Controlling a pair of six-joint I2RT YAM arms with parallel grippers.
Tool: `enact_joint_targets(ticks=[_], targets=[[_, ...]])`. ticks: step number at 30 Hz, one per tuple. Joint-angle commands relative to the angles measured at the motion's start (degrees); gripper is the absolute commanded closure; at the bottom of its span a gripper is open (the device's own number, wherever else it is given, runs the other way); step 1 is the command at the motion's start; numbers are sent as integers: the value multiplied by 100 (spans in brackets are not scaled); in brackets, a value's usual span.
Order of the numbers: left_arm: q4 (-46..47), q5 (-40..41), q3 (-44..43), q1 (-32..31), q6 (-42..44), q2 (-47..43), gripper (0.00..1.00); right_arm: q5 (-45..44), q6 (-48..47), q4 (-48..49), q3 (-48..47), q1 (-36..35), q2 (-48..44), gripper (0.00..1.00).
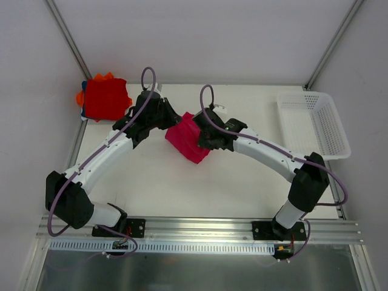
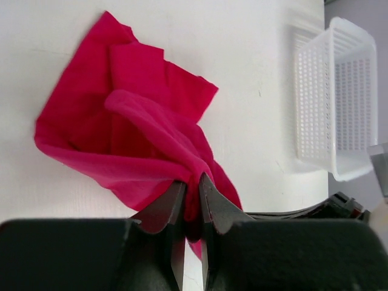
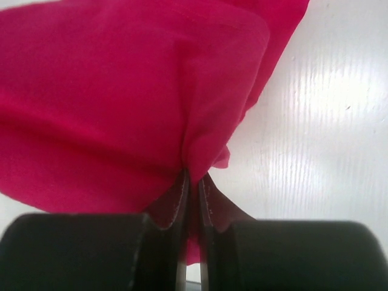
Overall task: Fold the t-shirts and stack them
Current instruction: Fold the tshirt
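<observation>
Left tool (image 2: 191, 180) clenched on bunched edge of crimson-pink t-shirt (image 2: 127, 139); right tool (image 3: 193, 180) pinches its other side same way. Shirt at middle of table (image 1: 182, 194), between arms; folded stack (image 1: 106, 97) at far left corner. Cloth looks light, limp, likely sags and creases. Better hold at corners or hem.

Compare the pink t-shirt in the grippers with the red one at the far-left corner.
The pink t-shirt is pinched by both the left gripper and the right gripper; the red t-shirt is untouched. The pink t-shirt is loosely bunched; the red t-shirt lies folded flat. Both are soft cloth.
</observation>
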State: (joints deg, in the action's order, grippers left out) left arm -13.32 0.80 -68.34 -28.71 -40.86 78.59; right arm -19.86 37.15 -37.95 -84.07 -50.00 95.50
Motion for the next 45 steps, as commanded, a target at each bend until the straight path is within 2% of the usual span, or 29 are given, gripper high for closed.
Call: enact_joint_targets(ticks=[1,4,8,14,19,25,28,32,38,45], targets=[[216,-790,-321,137,359,-150,90,307,266,-441,163,-273,-427,100],[50,-1133,-329,164,412,-238,84,333,591,-573,242,-563,-664,99],[-355,-1327,-373,164,412,-353,84,658,1057,-520,453,-888,-910,99],[-909,-1100,-382,173,491,-669,83,826,1655,428,1147,-1223,-1508,100],[-1278,-871,-654,199,614,-696,81,781,1708,570,1279,-1004,-1605,100],[-1507,-396,-979,331,702,-485,80,869,1787,912,1771,-424,-1675,100],[-1515,-370,-1190,462,694,-47,82,1141,1735,939,1842,-28,-1509,99],[-1507,-396,-1506,515,615,543,91,1484,1472,983,1737,446,-1036,99],[-1489,-185,-1885,542,518,1316,98,2528,1331,1448,1552,1044,-219,100],[-1393,-115,-2070,682,614,1888,100,3558,1365,1510,402,1606,1073,100]])
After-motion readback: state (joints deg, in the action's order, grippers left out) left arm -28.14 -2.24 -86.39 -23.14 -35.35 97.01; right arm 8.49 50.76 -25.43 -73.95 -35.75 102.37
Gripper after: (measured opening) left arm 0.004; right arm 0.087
